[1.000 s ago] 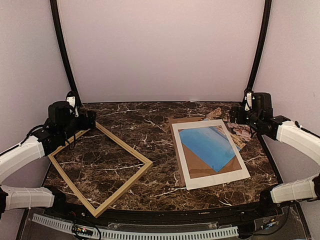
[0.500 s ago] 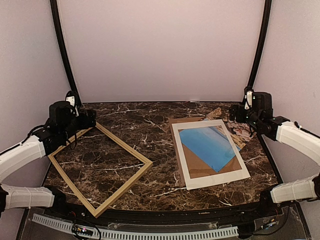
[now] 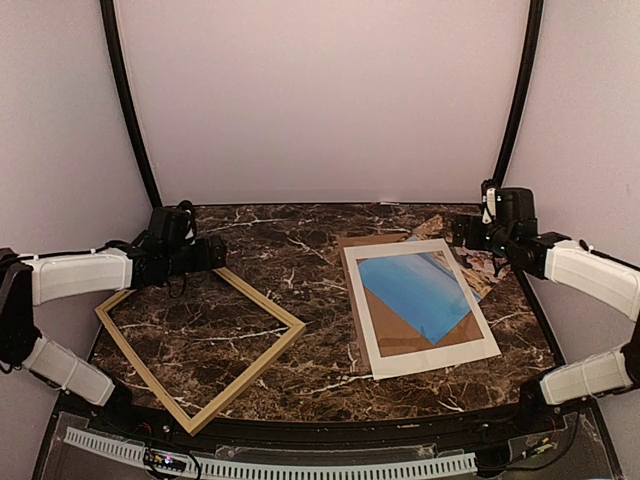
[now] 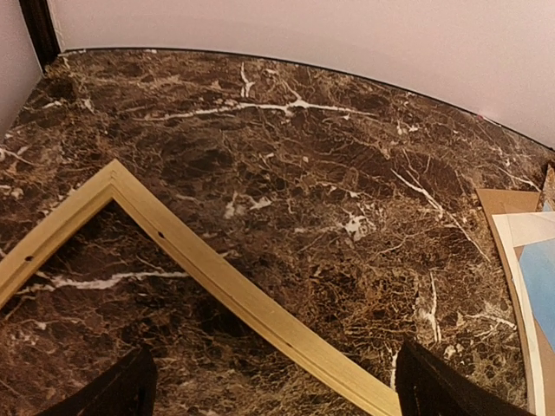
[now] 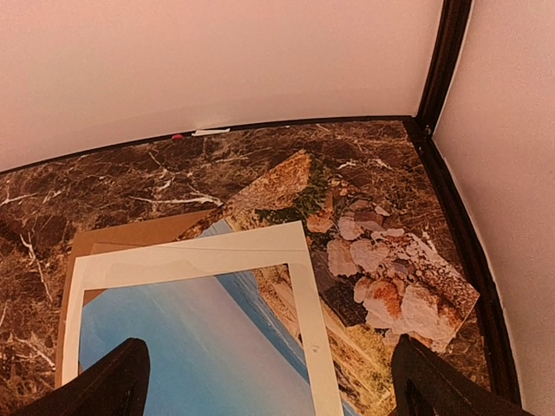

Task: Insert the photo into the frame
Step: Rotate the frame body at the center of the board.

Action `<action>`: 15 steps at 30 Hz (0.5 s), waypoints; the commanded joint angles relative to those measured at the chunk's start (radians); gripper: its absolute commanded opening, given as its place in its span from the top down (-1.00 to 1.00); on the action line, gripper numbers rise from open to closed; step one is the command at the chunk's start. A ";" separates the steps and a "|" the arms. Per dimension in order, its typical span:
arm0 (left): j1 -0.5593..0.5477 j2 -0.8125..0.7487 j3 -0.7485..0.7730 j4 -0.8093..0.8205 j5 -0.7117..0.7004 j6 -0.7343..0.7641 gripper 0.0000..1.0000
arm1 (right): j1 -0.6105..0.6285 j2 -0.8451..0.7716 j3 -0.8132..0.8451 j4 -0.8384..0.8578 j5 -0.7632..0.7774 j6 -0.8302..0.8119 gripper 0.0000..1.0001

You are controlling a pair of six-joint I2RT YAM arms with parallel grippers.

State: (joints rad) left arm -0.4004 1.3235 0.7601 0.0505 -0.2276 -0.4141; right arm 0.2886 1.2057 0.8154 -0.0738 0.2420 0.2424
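**Left arm swings in over the frame – both tools wide and empty**

Since the earlier picture the left arm has reached inward from the left edge of the dark brown marble surface [image 3: 300, 232]. Its tool [image 3: 216, 252] now hangs over the far corner of the large rectangular frame of thin light wood [image 3: 265, 298], where before it sat nearer the far-left corner of the surface. The right tool [image 3: 466, 235] has shifted only a little toward the middle. The flat things have not moved.

The frame lies flat on the left half of the surface, turned like a diamond. In the left wrist view one of its rails [image 4: 221, 276] runs diagonally between the spread fingers of the left tool [image 4: 273, 390], which holds nothing.

The rectangular paper beach photo [image 3: 482, 265] lies on the right half, well apart from the frame and near the far-right corner. The right tool [image 5: 273, 386] hovers above it with fingers wide and empty.

A white mat border with a window [image 3: 420, 362] lies on top of the photo – blue sky shows through the window, and only the rocky corner [image 5: 381, 277] pokes out past the mat toward the right edge. A brown cardboard board [image 5: 130, 234] lies under the mat too.
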 commanded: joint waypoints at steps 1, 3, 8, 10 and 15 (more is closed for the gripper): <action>-0.015 0.119 0.064 -0.014 0.072 -0.102 -0.97 | 0.013 0.040 0.002 0.031 -0.030 0.022 -0.97; -0.021 0.186 0.090 -0.006 0.092 -0.122 -0.97 | 0.016 0.056 0.008 0.028 -0.028 0.026 -0.97; -0.046 0.357 0.194 -0.040 0.094 -0.138 -0.94 | 0.020 0.081 0.006 0.027 -0.030 0.032 -0.97; -0.058 0.411 0.238 -0.082 0.077 -0.135 -0.92 | 0.020 0.084 0.000 0.033 -0.033 0.034 -0.97; -0.081 0.505 0.313 -0.140 0.052 -0.137 -0.84 | 0.021 0.087 -0.013 0.037 -0.033 0.038 -0.97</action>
State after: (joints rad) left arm -0.4644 1.7912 1.0203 -0.0051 -0.1547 -0.5354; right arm 0.3012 1.2888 0.8150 -0.0742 0.2138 0.2680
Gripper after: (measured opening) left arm 0.932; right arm 0.986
